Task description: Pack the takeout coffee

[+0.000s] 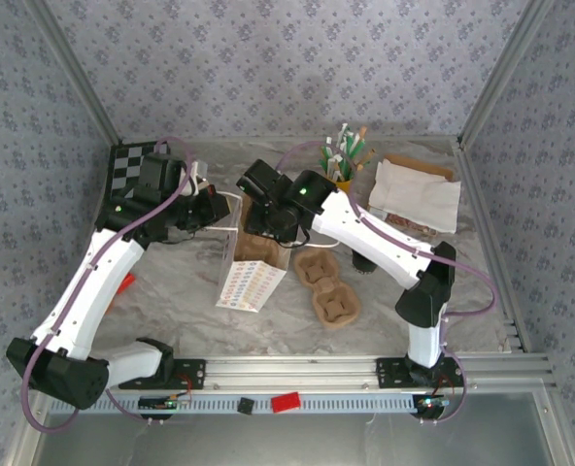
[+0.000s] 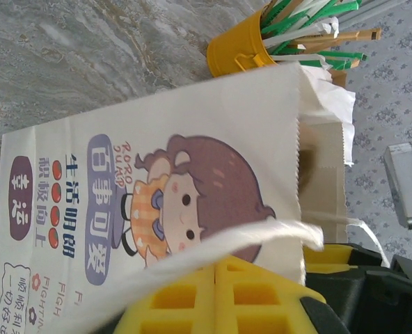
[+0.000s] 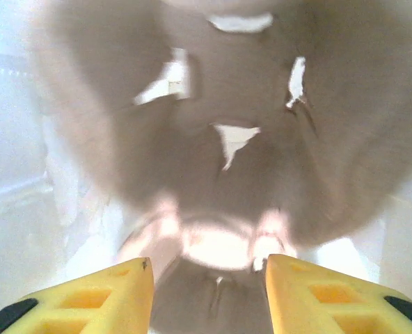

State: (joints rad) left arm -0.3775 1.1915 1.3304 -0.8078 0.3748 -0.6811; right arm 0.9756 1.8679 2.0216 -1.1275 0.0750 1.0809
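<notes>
My left gripper [image 2: 216, 278] is closed on the paper handle [image 2: 248, 236] of the bag [image 1: 251, 283] and holds the mouth open toward 9 o'clock. The right gripper [image 3: 209, 285] is down inside the bag. Its jaws stand apart and, as far as I can judge, nothing is clamped between them. Just in front of it is a blurred brown carrier [image 3: 213, 125].

I cannot identify the cup [image 1: 359, 264] with certainty. I believe it is the small dark shape on the worktop [image 1: 171, 311] at 3 o'clock from the bag, half under the right forearm and beside one spare carrier [image 1: 331, 303]. If so, it is not yet packed.

Several things can go wrong from here:
- When I lift the right gripper out, a finger may catch the carrier or the bag rim and pull the bag over, because only one handle holds it.
- If the left arm pulls too hard, the thin handle can tear or slip out.
- The right forearm passes very near the cup, so a careless swing may knock it down.
- If the carrier sits tilted, the cup can lean and lose its lid.
</notes>
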